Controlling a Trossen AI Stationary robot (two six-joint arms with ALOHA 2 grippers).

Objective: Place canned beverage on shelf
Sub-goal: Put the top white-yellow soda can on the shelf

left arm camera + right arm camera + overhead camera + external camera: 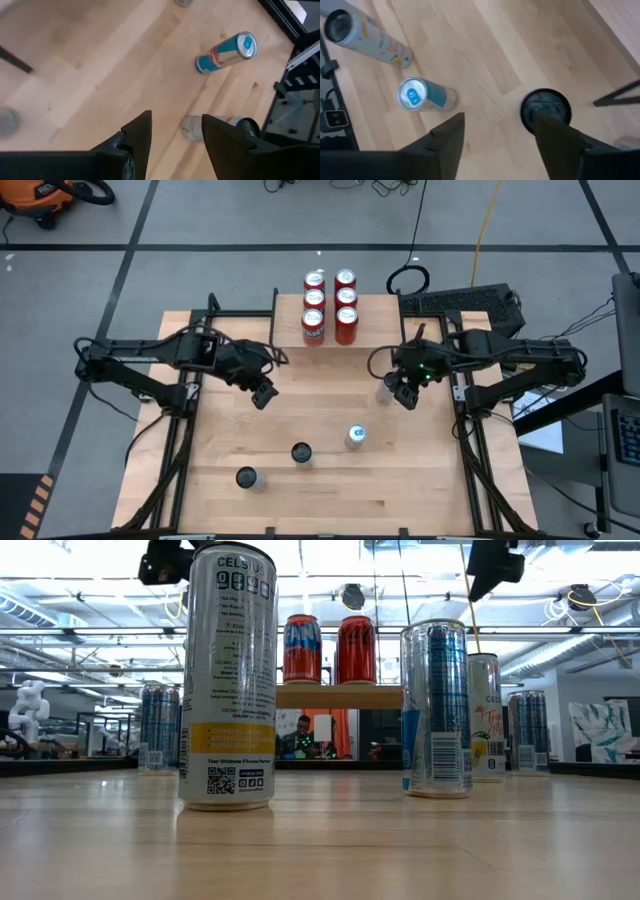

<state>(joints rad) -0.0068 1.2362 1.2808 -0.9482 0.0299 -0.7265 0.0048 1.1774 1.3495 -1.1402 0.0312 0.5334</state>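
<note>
Canned beverage, tall white can (385, 389) — stands upright on the wooden table (330, 490), just beside the right gripper (403, 397) and partly hidden under it in the high view. Right gripper: fingers spread apart, nothing between them, hovering above the tabletop at the table's right side. In the right wrist view the fingers (447, 142) are dark, flat and wedge-shaped, with bare planks in the gap.

Left gripper (264, 395): over the left half of the table, arm reaching in from the left edge, fingers (137, 140) parted and empty.

Shelf (300, 317): light wooden top on thin black legs, at the far edge of the table; six red cans (330, 307) stand on it in two rows of three.

Other cans on the table, all upright cylinders with metal tops:
- blue-and-silver can (355, 437), nearest the right gripper
- dark-topped can (301, 453), centre
- white can (246, 477) with a yellow band, toward the near left — closest to the low camera

Table surface: pale planks, smooth, visible grain, black metal frame along both sides.
</note>
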